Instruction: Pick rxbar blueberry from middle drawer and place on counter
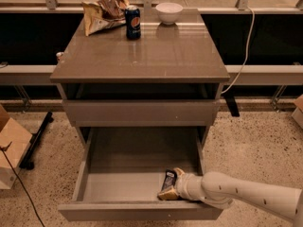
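1. Right now the gripper [172,184] is down in the open middle drawer [118,187], front-right corner, w/ the arm reaching in from the right.
2. Jaws closing on the rxbar blueberry [168,178], one each side; bar tilted, still inside the drawer.
3. Counter [156,56] up top: soda can [133,21], snack bag [104,15] & white bowl [169,12] along the back edge.
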`<state>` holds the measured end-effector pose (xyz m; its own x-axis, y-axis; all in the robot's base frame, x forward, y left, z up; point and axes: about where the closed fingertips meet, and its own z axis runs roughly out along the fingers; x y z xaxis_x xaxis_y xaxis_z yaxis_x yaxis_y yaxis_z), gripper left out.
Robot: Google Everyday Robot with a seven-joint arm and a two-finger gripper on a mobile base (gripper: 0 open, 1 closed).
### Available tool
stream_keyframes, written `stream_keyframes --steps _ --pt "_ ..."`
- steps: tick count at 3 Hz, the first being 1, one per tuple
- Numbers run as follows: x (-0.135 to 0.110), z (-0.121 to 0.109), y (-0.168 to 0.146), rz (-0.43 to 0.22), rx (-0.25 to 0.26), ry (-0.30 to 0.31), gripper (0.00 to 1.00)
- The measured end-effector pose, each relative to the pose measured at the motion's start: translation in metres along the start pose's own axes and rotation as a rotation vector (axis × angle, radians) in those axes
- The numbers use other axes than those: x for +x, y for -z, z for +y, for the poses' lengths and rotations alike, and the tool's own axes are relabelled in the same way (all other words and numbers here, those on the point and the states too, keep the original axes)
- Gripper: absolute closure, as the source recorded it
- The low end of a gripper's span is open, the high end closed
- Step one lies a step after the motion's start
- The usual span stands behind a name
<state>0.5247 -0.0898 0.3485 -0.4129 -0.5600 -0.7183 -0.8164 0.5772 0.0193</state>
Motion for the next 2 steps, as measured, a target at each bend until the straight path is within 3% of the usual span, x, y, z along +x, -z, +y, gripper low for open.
stream_keyframes --steps 2 --pt "-0.046 -0.014 0.027 -0.115 0.035 -0.005 0.96"
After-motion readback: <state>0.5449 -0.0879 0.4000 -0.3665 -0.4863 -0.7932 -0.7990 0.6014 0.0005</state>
